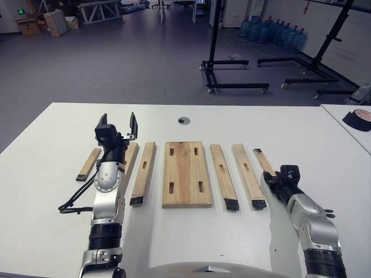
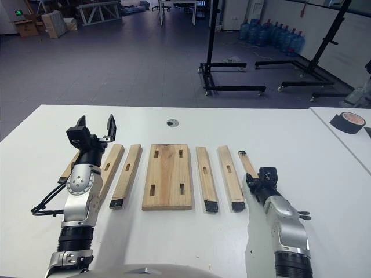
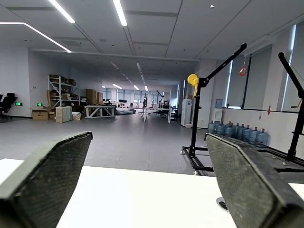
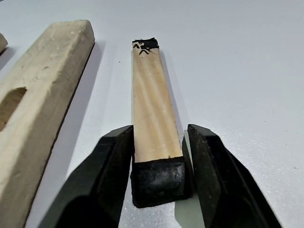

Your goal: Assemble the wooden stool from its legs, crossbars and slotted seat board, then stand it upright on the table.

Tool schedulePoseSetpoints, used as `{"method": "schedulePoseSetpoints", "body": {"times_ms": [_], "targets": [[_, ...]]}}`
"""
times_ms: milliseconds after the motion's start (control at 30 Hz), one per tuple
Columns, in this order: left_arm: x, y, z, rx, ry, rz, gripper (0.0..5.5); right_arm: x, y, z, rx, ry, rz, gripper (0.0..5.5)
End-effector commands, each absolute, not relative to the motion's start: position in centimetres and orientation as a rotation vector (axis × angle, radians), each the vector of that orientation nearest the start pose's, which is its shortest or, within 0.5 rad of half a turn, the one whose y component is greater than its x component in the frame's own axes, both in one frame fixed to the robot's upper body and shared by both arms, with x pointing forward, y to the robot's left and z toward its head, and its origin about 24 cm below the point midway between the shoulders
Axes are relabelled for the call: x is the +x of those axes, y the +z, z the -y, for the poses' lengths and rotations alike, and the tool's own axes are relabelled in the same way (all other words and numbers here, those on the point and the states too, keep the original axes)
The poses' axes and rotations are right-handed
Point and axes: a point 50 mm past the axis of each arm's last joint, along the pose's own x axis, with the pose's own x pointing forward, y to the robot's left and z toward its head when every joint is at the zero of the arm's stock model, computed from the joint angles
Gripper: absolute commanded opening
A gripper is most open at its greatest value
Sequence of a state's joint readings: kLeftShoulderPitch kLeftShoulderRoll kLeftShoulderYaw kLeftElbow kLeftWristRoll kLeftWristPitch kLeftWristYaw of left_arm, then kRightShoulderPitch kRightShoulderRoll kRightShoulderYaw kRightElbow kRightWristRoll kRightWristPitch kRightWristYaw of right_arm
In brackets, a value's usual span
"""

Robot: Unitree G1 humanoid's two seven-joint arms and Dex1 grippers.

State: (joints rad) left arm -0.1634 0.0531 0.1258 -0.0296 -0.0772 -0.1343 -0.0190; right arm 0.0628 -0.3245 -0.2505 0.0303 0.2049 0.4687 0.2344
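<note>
The slotted seat board [image 1: 186, 174] lies flat mid-table. Left of it are two slotted legs [image 1: 143, 172], one partly behind my left arm, and a short crossbar [image 1: 88, 164]. On its right lie two more legs [image 1: 224, 176] and a thin crossbar [image 1: 264, 162]. My left gripper [image 1: 118, 126] is raised above the left legs, open and holding nothing; its pads [image 3: 42, 180] point out over the table. My right gripper [image 4: 156, 183] is low on the table, its fingers [image 4: 109, 175] clamped on the black-capped near end of the thin crossbar [image 4: 152, 104], which still lies flat.
A cable grommet [image 1: 184, 120] sits in the table behind the board. A black tape roll [image 1: 356, 120] lies on the neighbouring table at far right. A black cable [image 1: 72, 202] loops beside my left arm. Bare table surrounds the parts.
</note>
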Motion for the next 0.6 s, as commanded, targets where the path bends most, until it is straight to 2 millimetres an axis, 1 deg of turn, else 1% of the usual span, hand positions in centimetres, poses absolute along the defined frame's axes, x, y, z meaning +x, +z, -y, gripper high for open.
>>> {"method": "schedulePoseSetpoints", "body": {"times_ms": [33,100,133,167,233,267,333,367,400,433,500,533,600], "targets": [[28.2,10.6,-17.6,-0.034,0.058,0.334,4.36,20.7,-1.7,26.5,0.011,-0.062,-0.639,1.28],[28.2,10.6,-17.5,-0.052,0.045,0.331,4.36,21.3,-1.3,26.4,0.022,-0.061,-0.610,1.28],[28.3,10.6,-17.5,-0.080,0.029,0.327,4.36,22.1,-0.5,26.4,0.039,-0.053,-0.552,1.28],[28.4,10.7,-17.4,-0.119,0.002,0.324,4.36,22.9,0.6,26.6,0.060,-0.053,-0.487,1.28],[28.6,10.8,-17.1,-0.228,-0.077,0.303,4.36,24.9,3.5,27.4,0.086,-0.048,-0.320,1.28],[28.7,10.9,-17.1,-0.299,-0.117,0.289,4.36,25.8,5.0,27.5,0.086,-0.031,-0.243,1.28],[29.0,11.1,-17.0,-0.474,-0.199,0.258,4.36,27.2,7.5,26.8,0.055,0.035,-0.120,1.28],[28.9,11.2,-17.0,-0.639,-0.258,0.242,4.36,27.8,8.6,25.8,-0.018,0.100,-0.071,1.28],[28.8,11.3,-17.0,-0.767,-0.324,0.229,4.36,28.3,9.4,24.6,-0.102,0.170,-0.030,1.28],[28.5,11.5,-16.7,-0.849,-0.414,0.213,4.36,28.5,10.3,23.0,-0.164,0.255,0.018,1.28],[27.7,11.6,-15.9,-0.949,-0.556,0.141,4.36,28.8,12.1,19.3,-0.197,0.411,0.119,1.28],[27.3,11.7,-15.4,-0.998,-0.621,0.110,4.36,28.7,12.6,17.6,-0.217,0.481,0.157,1.28],[26.8,11.5,-14.5,-1.055,-0.719,0.032,4.36,28.2,12.8,15.1,-0.267,0.588,0.203,1.28]]}}
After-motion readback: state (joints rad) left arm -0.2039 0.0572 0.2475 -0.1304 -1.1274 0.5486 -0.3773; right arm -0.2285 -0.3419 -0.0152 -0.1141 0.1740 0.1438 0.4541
